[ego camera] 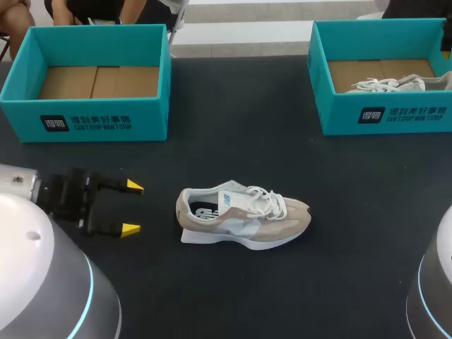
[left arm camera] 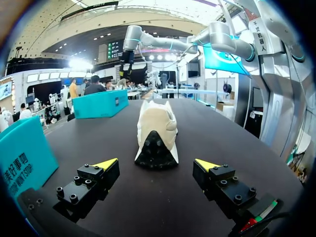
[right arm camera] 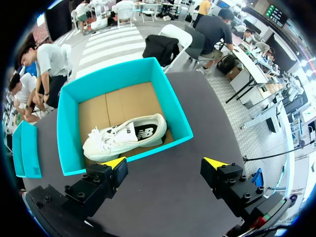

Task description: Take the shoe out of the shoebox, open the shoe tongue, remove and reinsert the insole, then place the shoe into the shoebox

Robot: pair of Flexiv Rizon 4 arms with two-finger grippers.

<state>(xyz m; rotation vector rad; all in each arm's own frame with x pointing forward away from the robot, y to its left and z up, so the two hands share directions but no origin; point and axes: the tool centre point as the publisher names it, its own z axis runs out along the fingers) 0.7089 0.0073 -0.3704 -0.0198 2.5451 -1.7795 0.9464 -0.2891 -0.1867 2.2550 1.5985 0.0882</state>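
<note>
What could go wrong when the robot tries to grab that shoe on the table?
The open left tool points at the heel of the beige shoe; nothing holds the shoe, so a push might slide it away. Its laces could snag a finger when opening the tongue. The right tool hangs over the box with the white shoe, far from helping.
</note>
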